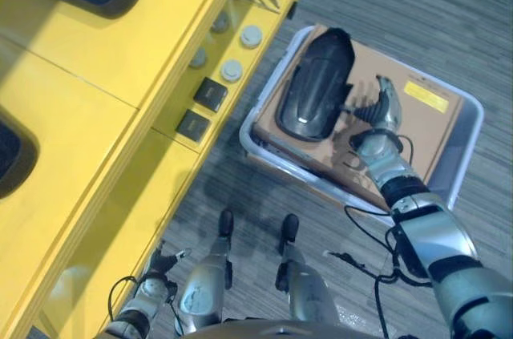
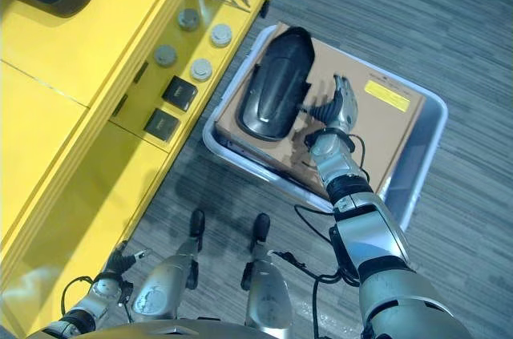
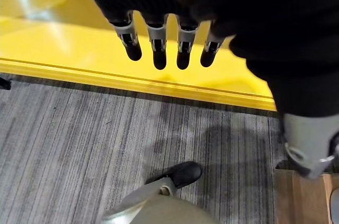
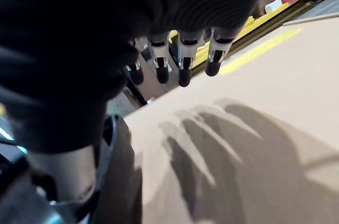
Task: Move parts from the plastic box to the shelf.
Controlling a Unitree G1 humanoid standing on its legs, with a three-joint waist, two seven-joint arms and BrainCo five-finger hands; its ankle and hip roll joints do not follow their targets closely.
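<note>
Inside the plastic box (image 2: 429, 127) on the floor, a long black moulded part (image 2: 272, 86) lies on brown cardboard (image 2: 377, 127), its long axis pointing away from me. My right hand (image 2: 335, 110) hovers just beside it, fingers straight and empty. My left hand (image 1: 156, 271) hangs relaxed by the yellow shelf (image 1: 120, 74), well apart.
</note>
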